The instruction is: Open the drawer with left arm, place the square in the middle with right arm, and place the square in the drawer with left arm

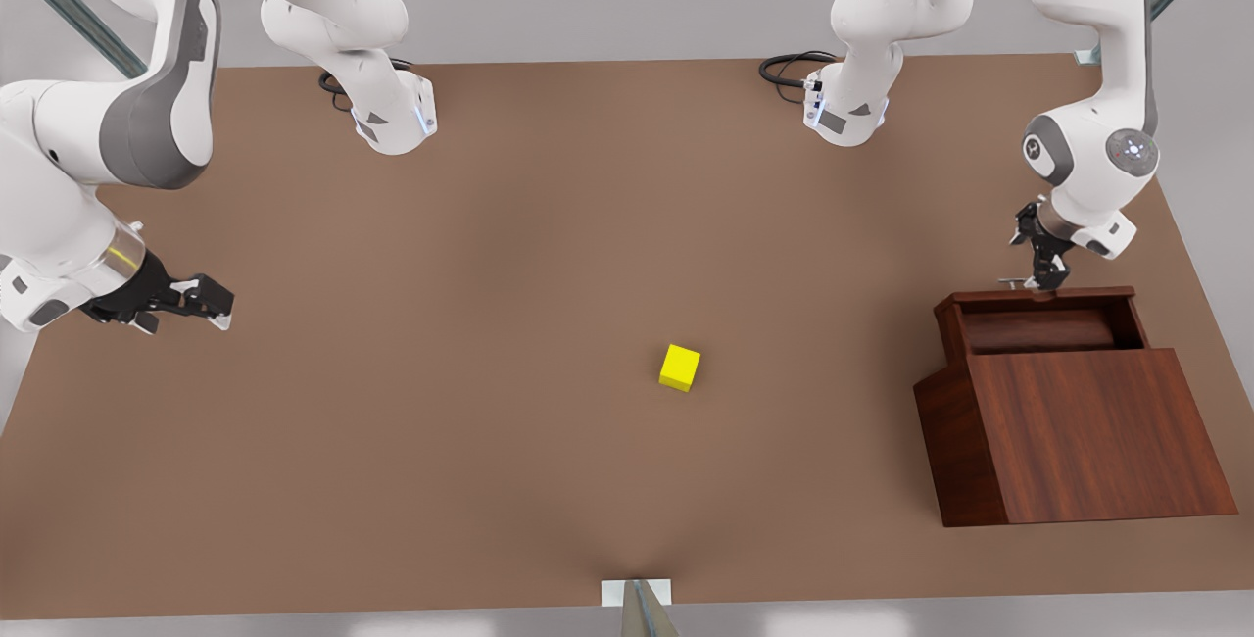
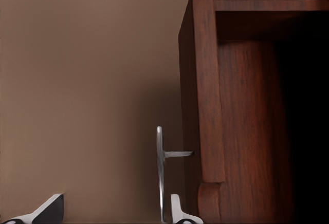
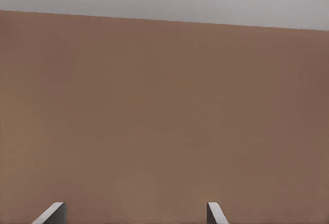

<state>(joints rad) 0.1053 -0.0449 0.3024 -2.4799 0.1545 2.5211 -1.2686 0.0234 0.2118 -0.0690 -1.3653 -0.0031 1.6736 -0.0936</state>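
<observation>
The yellow square (image 1: pixel 680 367) rests on the brown tabletop (image 1: pixel 490 255), near the middle, apart from both grippers. On the front view's right, the drawer (image 1: pixel 1048 323) stands partly pulled out of the wooden cabinet (image 1: pixel 1078 431). My left gripper (image 1: pixel 1040 274) hovers at the drawer's silver handle (image 1: pixel 1014 280). In the left wrist view the handle (image 2: pixel 160 172) runs between that gripper's (image 2: pixel 114 213) spread fingers, close to one fingertip (image 2: pixel 177 211), in front of the drawer (image 2: pixel 205 106). My right gripper (image 1: pixel 211 309) waits open at the front view's left; its wrist view (image 3: pixel 133 216) faces bare tabletop.
Both arm bases (image 1: pixel 392 122) (image 1: pixel 847 113) stand at the table's far edge with black cables beside them. A small metal bracket (image 1: pixel 637 593) sits at the near edge. Bare tabletop lies around the square.
</observation>
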